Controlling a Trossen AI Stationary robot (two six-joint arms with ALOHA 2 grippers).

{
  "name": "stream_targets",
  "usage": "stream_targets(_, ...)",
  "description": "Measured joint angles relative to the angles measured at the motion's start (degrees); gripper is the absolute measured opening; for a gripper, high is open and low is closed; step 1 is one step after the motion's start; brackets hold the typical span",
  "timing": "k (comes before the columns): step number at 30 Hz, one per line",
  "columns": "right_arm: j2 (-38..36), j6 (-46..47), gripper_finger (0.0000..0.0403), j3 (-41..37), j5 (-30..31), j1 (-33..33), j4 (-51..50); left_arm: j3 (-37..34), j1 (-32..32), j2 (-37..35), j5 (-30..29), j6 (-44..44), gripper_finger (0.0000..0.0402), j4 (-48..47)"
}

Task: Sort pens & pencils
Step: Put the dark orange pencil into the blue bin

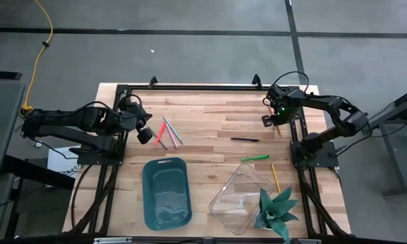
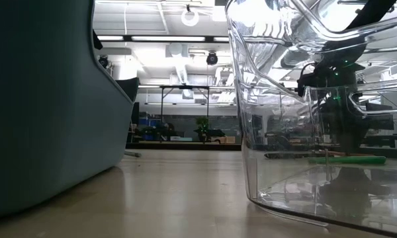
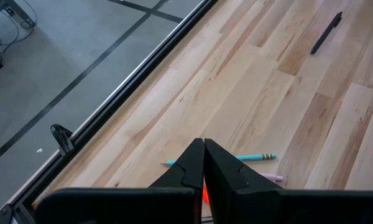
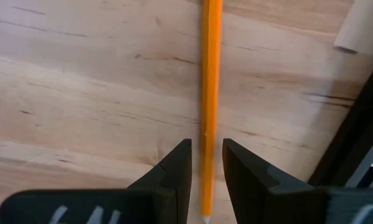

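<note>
My right gripper [image 1: 274, 122] points down at the far right of the table, part open around an orange pencil [image 4: 211, 81]. My left gripper [image 1: 144, 134] hangs shut above the table's left part, touching nothing. Beside it lie a red-orange pen [image 1: 160, 133] and thin teal [image 3: 255, 157] and pink [image 3: 271, 178] pencils. A black pen [image 1: 245, 139], a green pen [image 1: 255, 158] and a yellow pencil [image 1: 275, 177] lie flat on the wood further right. My right gripper has the orange pencil's shaft [image 4: 209, 134] between its two fingers [image 4: 179, 167], close to the sharpened end. The fingers come from above, pointing down, and lie across the pencil. The pencil lies on the wood.
A teal bin [image 1: 167, 192] and a clear plastic container [image 1: 239, 198] stand near the front edge, with a small green plant [image 1: 277, 210] at the front right. A black frame rail [image 1: 203, 88] runs round the table.
</note>
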Motion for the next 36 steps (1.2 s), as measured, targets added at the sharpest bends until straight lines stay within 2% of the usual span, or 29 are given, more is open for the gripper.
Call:
stream_targets(24,1.3,-0.6,0.0083,0.0,-1.6,-2.7,1.0,0.0,0.0,0.0,0.0,0.0,0.0,0.0)
stream_targets(36,2.8,-0.6,0.0083,0.2,0.0,-1.9,1.0,0.0,0.0,0.0,0.0,0.0,0.0,0.0)
